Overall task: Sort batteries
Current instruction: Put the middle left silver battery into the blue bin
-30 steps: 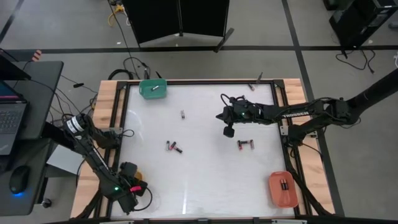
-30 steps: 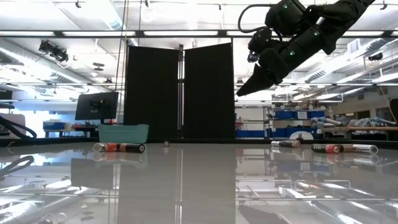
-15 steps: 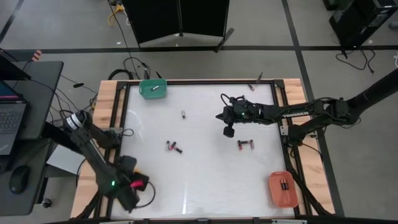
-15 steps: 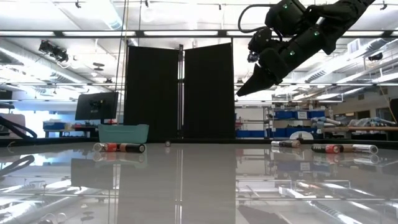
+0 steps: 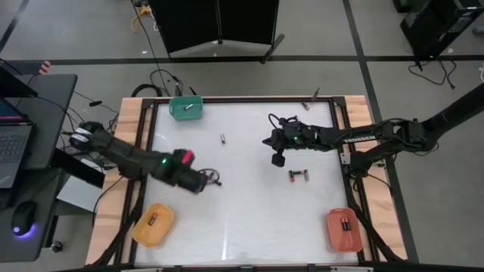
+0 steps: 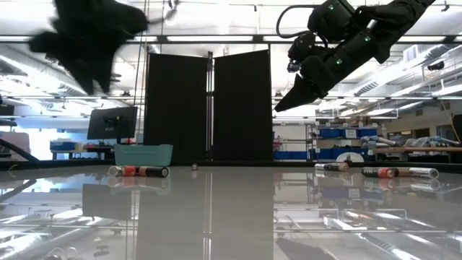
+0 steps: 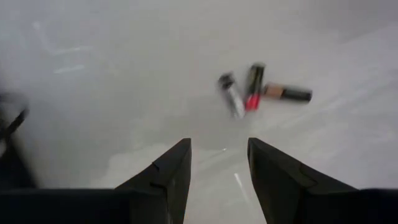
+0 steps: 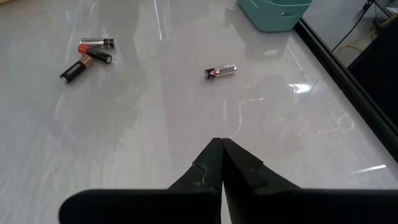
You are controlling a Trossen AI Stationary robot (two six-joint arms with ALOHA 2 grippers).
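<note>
High view: white desk (image 5: 242, 219), scattered batteries (image 5: 299, 175).
Left gripper (image 5: 203, 183): released, empty, just beside battery cluster (image 7: 252, 93).
Right gripper (image 5: 278, 160): clenched, empty, hovering mid-desk.

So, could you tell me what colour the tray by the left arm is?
Yellow tray; high view shows it best.

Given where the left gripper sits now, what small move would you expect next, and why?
Probably a short advance and descent onto the cluster of three batteries. The left gripper hovers above the table with its fingers open and empty, and the cluster lies just ahead of them. The right gripper is shut and raised over the table's middle, apparently waiting.
</note>
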